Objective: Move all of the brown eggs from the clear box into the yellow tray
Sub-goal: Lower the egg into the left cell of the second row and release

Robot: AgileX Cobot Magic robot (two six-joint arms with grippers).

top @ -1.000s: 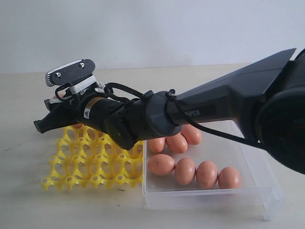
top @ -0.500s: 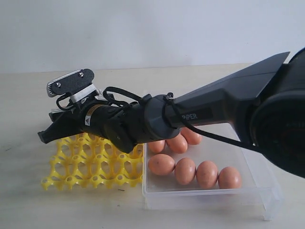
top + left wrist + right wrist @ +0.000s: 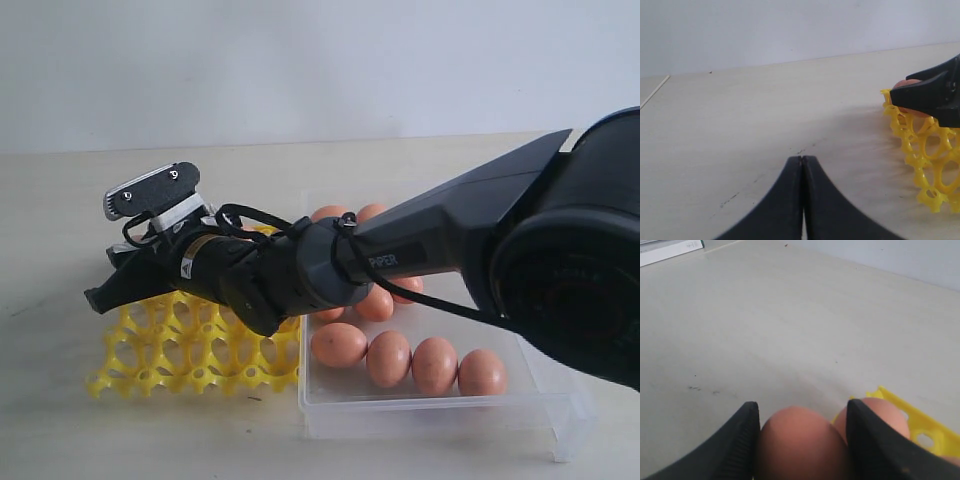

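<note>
My right gripper (image 3: 802,409) is shut on a brown egg (image 3: 800,450), its pads pressed on both sides. It reaches across the far left corner of the yellow tray (image 3: 170,350), low over the cups, with its tip (image 3: 108,294) at the tray's left edge. A second egg (image 3: 882,415) sits in a tray cup just behind one finger. Several brown eggs (image 3: 338,344) lie in the clear box (image 3: 440,412) right of the tray. My left gripper (image 3: 802,165) is shut and empty above the bare table, left of the tray (image 3: 925,150).
The right arm's black forearm (image 3: 420,240) crosses over the back of the clear box and hides part of the tray. A white object (image 3: 670,251) lies far off on the table.
The right gripper has come down closer to the tray and shifted slightly right, still holding the egg. The eggs in the box have not moved.
</note>
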